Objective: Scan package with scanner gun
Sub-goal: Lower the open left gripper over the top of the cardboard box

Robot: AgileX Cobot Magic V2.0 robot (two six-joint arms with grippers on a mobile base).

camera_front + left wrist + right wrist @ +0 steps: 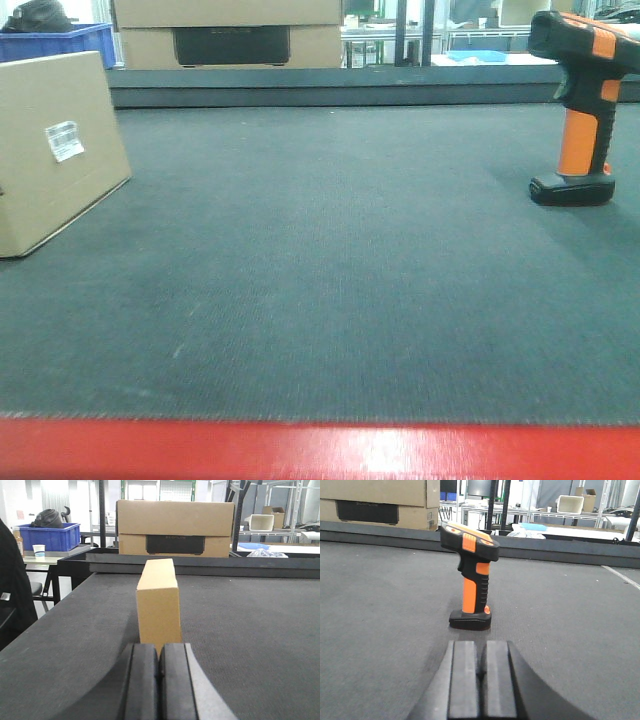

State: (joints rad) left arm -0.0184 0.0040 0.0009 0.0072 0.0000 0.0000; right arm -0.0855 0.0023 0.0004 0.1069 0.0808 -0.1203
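Note:
A tan cardboard package (55, 150) with a white barcode label (64, 140) stands at the left of the dark grey table. In the left wrist view the package (158, 602) stands edge-on just beyond my left gripper (159, 652), which is shut and empty. An orange and black scanner gun (583, 110) stands upright on its base at the right. In the right wrist view the scanner (470, 580) stands a short way ahead of my right gripper (481, 650), which is shut and empty. Neither gripper shows in the front view.
A large cardboard box (228, 33) with a black panel sits beyond the table's raised far edge (330, 85). A blue crate (58, 42) stands at the far left. A red strip (320, 450) runs along the near edge.

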